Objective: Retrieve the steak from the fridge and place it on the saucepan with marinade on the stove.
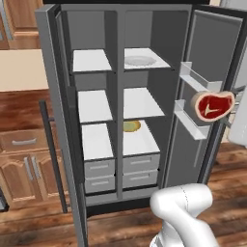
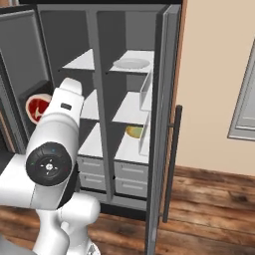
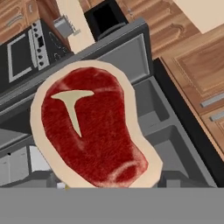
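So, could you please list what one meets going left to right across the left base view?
Wooden cabinets → open fridge door → yellowish food on a shelf → white plate → steak.

A wooden plank floor [image 1: 120, 226] is running across the near side of the room. Brown wooden cabinets [image 1: 21, 164] with metal handles are standing at the left under a reddish-brown counter [image 1: 19, 70]. A beige wall [image 2: 214, 84] is rising at the right, carrying a grey-framed window [image 2: 245, 104].
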